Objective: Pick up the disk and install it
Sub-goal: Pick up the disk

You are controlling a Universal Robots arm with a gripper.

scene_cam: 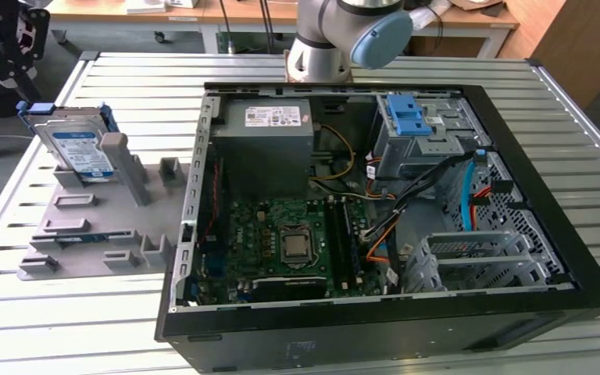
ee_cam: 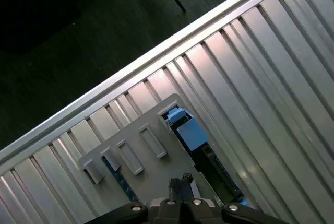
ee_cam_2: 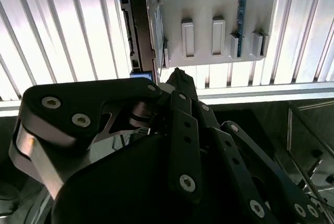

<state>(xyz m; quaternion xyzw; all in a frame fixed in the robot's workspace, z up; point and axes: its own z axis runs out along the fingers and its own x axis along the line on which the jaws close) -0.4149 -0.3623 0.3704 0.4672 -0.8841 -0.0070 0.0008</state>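
The blue-bracketed silver hard disk (scene_cam: 78,150) stands on edge in the grey moulded holder (scene_cam: 83,234) at the exterior view's left, so the black hand (ee_cam: 181,185), closed and empty above, should open and descend squarely astride it.

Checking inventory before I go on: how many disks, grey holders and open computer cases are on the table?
disk: 1, standing on edge in the holder
grey holder: 1
open computer case: 1
Total: 3

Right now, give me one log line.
phase: pre-grasp | disk: upright in grey fixture, ungrasped | gripper: clear of disk, fingers shut, empty
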